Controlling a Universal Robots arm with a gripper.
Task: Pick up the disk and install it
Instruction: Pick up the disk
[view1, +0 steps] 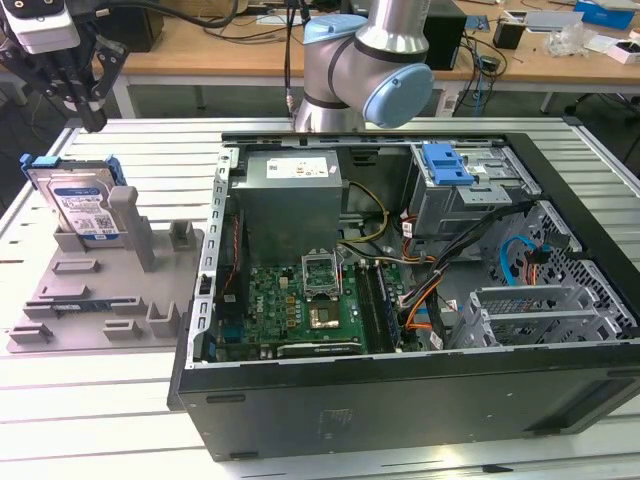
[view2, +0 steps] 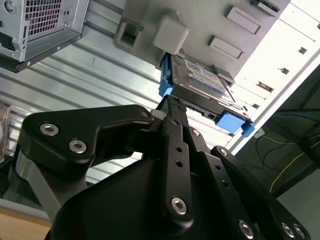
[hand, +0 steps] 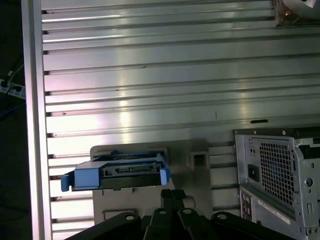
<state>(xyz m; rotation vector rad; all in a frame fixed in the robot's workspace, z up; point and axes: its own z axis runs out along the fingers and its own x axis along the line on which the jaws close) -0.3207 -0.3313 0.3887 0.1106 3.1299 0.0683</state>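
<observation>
- Gripper (view1: 93, 122) hangs just above the disk (view1: 75, 200), fingers together and holding nothing. Closed like that, they'd likely strike the disk's top edge rather than straddle it.
- Computer case (view1: 400, 400) lies open. Loose cables (view1: 450, 270) cross the inside near the drive bays, so a carried disk could snag there.
- Grey holder (view1: 60, 300) sits on the slatted table (view1: 100, 420), just beside the case on the exterior view's left. It looks unfixed, so a skewed pull might drag it.
- The disk stands on edge in the holder's slot.
- Upright post (view1: 125, 215) stands just beside the disk, so you risk a finger clipping it.
- Label (view1: 92, 218) is white and blue. You can't read its print.
</observation>
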